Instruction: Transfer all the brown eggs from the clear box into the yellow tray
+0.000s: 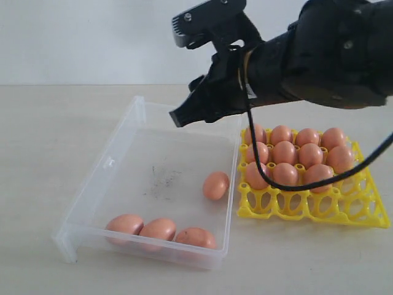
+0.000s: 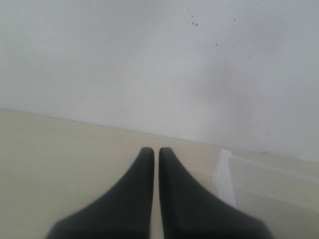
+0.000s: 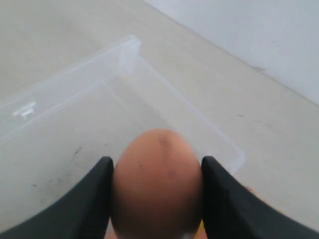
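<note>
Gripping egg (image 3: pixel 157 184), right pincer (image 1: pixel 184 114) overhangs box (image 1: pixel 102 166).

The right arm (image 1: pixel 319 55) reaches in from the upper right of the exterior view, its dark forearm sloping down toward the left and held up in the air. The right claw (image 3: pixel 158 162) points downward at a slant, its two black fingers (image 3: pixel 89 199) pressed against either side of a brown egg (image 3: pixel 157 194). The left claw (image 2: pixel 155 152) is closed and empty, with only a thin slit between its tips.
</note>
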{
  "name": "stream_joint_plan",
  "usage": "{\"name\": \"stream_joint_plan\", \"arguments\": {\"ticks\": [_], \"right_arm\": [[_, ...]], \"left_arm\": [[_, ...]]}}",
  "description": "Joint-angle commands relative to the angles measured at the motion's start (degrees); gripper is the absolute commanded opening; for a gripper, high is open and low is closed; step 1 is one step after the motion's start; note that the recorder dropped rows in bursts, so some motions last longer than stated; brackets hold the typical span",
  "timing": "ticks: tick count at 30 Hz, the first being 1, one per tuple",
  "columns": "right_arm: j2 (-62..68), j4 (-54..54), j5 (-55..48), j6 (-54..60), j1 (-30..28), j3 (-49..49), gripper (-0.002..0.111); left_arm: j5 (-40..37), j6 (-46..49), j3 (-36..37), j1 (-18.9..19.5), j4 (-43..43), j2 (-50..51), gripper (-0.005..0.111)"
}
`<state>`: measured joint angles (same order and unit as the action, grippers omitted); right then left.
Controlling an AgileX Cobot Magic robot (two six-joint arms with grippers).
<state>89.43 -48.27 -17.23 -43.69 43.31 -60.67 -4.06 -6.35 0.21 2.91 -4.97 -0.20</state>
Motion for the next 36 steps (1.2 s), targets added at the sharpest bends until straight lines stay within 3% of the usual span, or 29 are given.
{"name": "stream_joint_plan", "arguments": {"ticks": [1,7,9,11,15,27,36], "right_arm": [[-5.85,-22.38,-10.09,-22.97,-0.46,5.75,0.0],[-14.25,-42.9,-25.23,-46.48,-0.46,18.6,0.0],[-16.32,-51.67,-28.72,-65.27,-0.46,26.2,0.0],[-16.2,-51.67,-33.91,-71.38,-0.46,29.99,0.0],[-16.2,-51.67,-34.87,-75.98,-0.46,36.38,0.0],[-16.2,-51.67,-41.99,-75.89,-0.46,40.51,0.0],[-16.2,-48.1,-46.94,-46.9,-0.46,34.33,0.0]], "left_arm": [[0.11,-0.07,-0.21,-0.22,-0.03,0.2,0.004],[0.11,-0.07,-0.21,-0.22,-0.03,0.2,0.004],[0.11,-0.07,-0.21,-0.22,-0.03,0.2,0.004],[0.11,-0.07,-0.21,-0.22,-0.03,0.2,0.004],[0.11,-0.07,-0.21,-0.22,-0.03,0.2,0.004],[0.11,-0.07,-0.21,-0.22,-0.03,0.2,0.004],[0.11,-0.07,-0.21,-0.22,-0.03,0.2,0.004]]}}
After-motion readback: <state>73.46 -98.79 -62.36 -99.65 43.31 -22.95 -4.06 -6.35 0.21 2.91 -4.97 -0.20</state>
